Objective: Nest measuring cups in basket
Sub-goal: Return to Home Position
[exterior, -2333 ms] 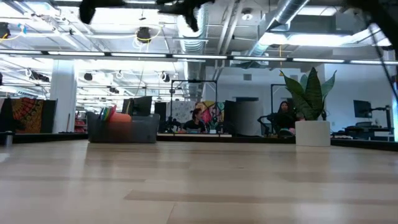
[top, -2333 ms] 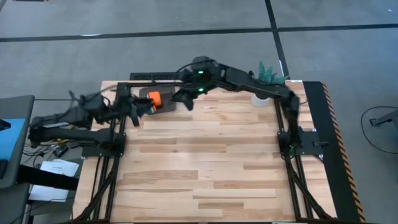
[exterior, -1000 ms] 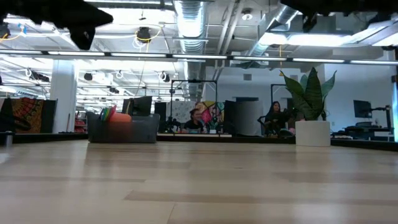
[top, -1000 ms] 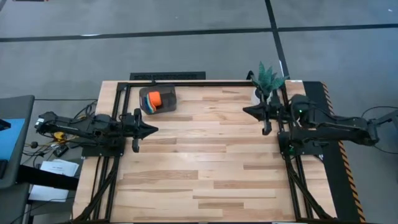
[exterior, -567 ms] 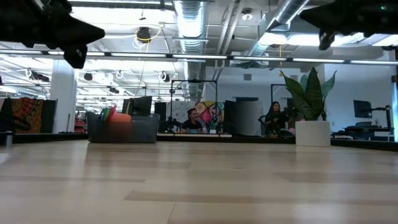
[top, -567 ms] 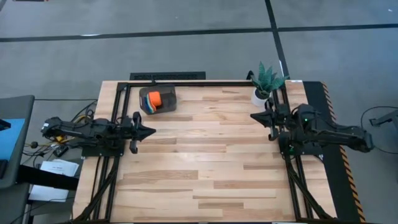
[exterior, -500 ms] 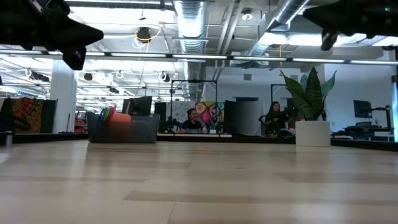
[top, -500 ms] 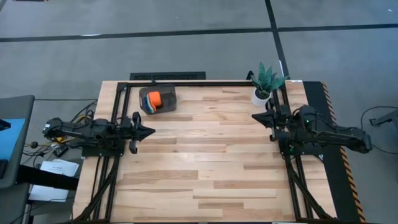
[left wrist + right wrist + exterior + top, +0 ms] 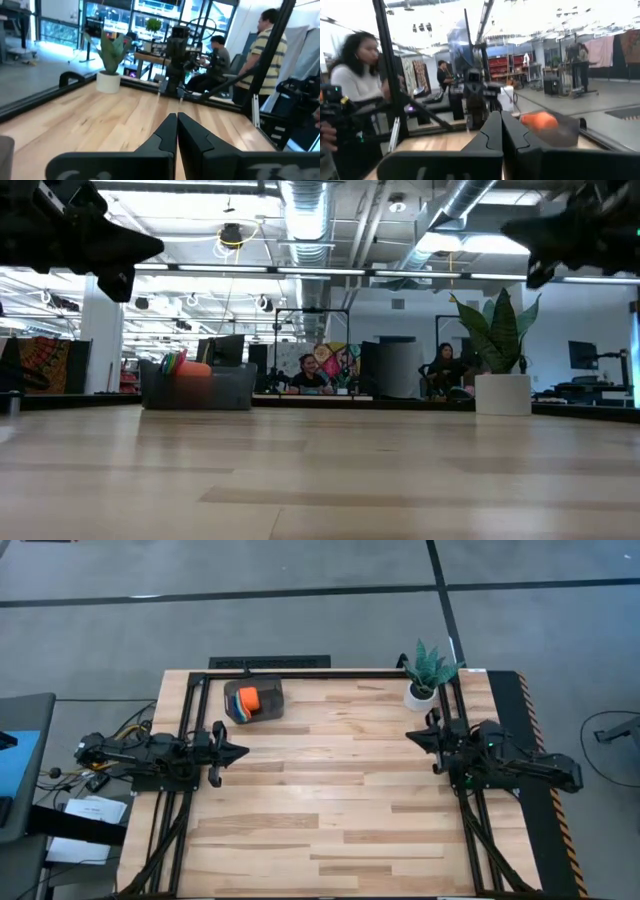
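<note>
The dark grey basket stands on the table's far left part, with the measuring cups stacked inside it, an orange one on top. The low view shows the basket with the coloured cups sticking above its rim. My left gripper hovers shut at the table's left edge, pointing right, nearer than the basket. My right gripper hovers shut at the right edge, pointing left. Each wrist view shows its own fingers closed together, left and right. Both hold nothing.
A white pot with a green plant stands at the far right corner, close to my right arm. A black frame rail runs along the far edge. People show in the room behind the table.
Both arms have drawn back over their own mounts: my left gripper a little nearer, my right gripper toward the right edge and slightly nearer. Both have come down somewhat. Their fingers have closed, and the basket and cups have kept still.
</note>
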You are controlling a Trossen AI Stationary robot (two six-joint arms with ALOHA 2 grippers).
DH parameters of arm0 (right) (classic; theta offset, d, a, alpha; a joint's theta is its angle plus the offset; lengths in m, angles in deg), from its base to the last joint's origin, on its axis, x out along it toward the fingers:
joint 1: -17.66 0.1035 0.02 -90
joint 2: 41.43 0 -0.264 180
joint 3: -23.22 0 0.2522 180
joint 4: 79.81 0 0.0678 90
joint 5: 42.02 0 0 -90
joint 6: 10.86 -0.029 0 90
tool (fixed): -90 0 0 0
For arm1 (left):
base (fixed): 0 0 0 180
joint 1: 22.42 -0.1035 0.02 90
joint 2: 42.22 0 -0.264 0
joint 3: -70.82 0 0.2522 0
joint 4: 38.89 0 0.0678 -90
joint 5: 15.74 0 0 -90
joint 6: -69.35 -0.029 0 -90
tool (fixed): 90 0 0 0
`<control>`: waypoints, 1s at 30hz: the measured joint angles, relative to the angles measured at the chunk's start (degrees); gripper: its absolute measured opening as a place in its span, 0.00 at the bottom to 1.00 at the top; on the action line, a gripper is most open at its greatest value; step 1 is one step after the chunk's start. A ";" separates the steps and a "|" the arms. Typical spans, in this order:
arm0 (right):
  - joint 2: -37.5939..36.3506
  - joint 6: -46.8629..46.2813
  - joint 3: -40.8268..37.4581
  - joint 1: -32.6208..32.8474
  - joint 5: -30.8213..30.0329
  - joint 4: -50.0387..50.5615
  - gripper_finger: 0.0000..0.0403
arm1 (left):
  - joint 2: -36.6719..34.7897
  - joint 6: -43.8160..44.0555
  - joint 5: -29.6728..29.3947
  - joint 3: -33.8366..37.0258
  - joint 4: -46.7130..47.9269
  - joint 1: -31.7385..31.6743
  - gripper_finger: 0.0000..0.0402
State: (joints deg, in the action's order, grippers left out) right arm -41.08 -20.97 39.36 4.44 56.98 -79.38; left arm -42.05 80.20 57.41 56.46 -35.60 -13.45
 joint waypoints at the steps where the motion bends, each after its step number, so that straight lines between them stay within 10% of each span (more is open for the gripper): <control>1: -0.26 -0.02 -1.06 -0.07 0.00 -0.17 0.01 | 0.02 -0.65 0.22 0.02 -0.13 0.00 0.00; 25: -0.23 3.04 -1.97 0.09 0.05 3.02 0.06 | 1.02 6.34 3.66 0.15 6.85 0.04 0.00; 30: -0.21 3.04 -1.99 0.09 0.00 4.38 0.06 | 1.04 -3.69 4.53 0.17 6.85 0.04 0.00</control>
State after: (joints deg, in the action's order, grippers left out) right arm -41.29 -17.93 37.37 4.53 56.98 -74.99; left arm -41.01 76.51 61.94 56.63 -28.74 -13.40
